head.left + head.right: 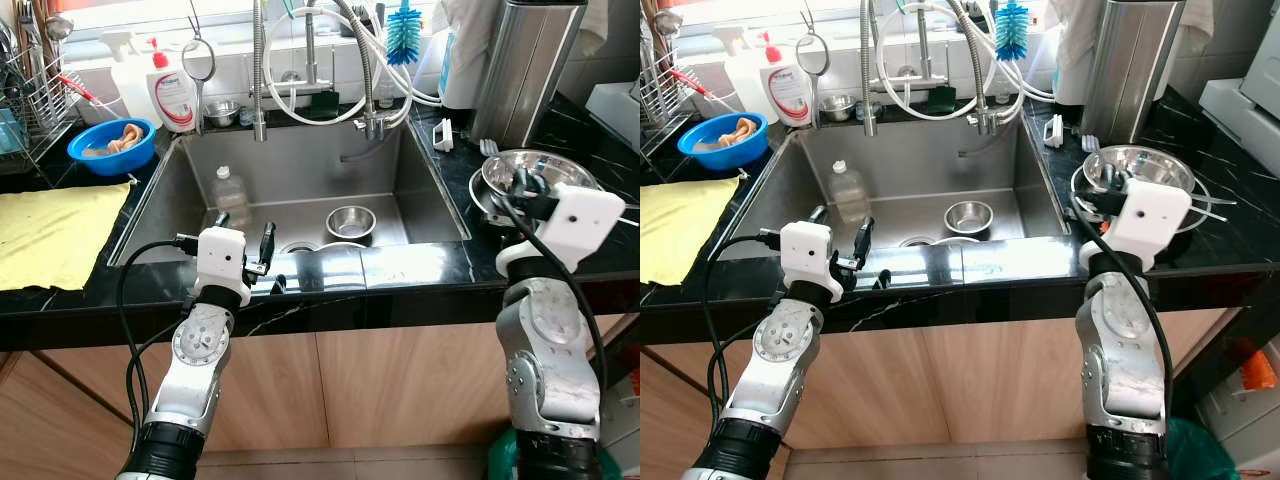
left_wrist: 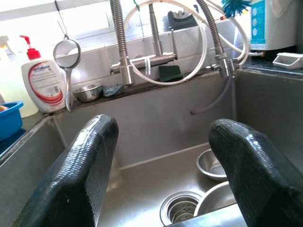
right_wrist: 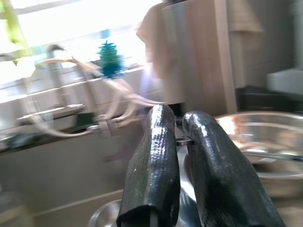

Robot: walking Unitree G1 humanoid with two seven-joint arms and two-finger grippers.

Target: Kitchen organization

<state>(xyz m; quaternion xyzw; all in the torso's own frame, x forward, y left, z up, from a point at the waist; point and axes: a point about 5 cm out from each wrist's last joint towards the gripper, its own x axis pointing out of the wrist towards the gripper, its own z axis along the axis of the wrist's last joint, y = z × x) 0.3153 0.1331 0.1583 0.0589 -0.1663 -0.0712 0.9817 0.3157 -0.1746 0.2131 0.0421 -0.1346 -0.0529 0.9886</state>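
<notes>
The robot stands at a black stone counter (image 1: 420,262) with a steel sink (image 1: 300,170) set in it at twelve o'clock. The left gripper (image 1: 245,240) hangs over the sink's near rim, its two black fingers (image 2: 85,165) spread wide with nothing between them; the left wrist view looks past them to the drain (image 2: 182,208) and the back wall of the basin. In the basin a small steel bowl (image 1: 351,221) sits right of the drain, and a clear plastic bottle (image 1: 230,195) stands toward ten o'clock, its contents hard to judge. A second rounded steel rim just in front of the small bowl is cut off by the counter edge. The right gripper (image 3: 177,165) is at two o'clock over the counter, close to a large steel bowl (image 1: 535,170) that rests there; its fingers are pressed nearly together, and the blurred right wrist view does not settle whether they pinch the bowl's rim or anything else. From the head views those fingertips show beyond the white wrist housing. A blue bowl (image 1: 112,145) sits at ten o'clock, a yellow cloth (image 1: 55,230) lies at nine o'clock, and a soap bottle (image 1: 172,92) stands behind the sink's left corner. A dish rack (image 1: 30,95) is cut off at the far left.
</notes>
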